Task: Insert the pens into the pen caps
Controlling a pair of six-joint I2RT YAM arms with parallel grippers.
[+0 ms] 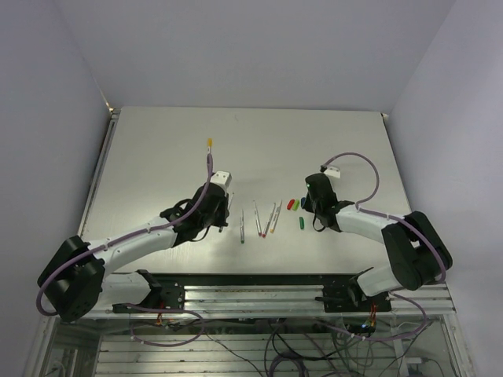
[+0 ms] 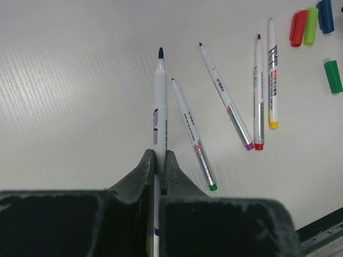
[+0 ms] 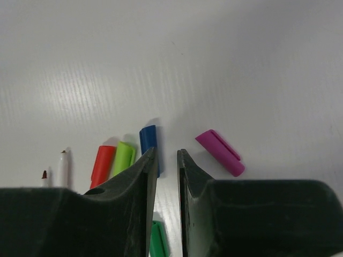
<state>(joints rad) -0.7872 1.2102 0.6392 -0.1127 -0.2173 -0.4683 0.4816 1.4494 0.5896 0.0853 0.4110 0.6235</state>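
Firmly clamped in the left gripper (image 2: pixel 159 156), the dark-tipped pen (image 2: pixel 159 91) points away across the white table (image 2: pixel 69 80), uncapped. Just right of it lie the green-ended pen (image 2: pixel 193 134), magenta-ended pen (image 2: pixel 225 96), red-ended pen (image 2: pixel 259 91) and yellow-ended pen (image 2: pixel 272 72). The right gripper (image 3: pixel 167 156), jaws narrowly apart, hangs among the caps: blue cap (image 3: pixel 149 139) by its left fingertip, magenta cap (image 3: pixel 220 152) right, red cap (image 3: pixel 103 165) and lime cap (image 3: pixel 123 158) left, green cap (image 3: pixel 157 238) below.

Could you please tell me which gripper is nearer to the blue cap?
Right. The right gripper has the blue cap just off its fingertips; the left gripper, clamped on a pen, sits beyond the four loose pens from it.
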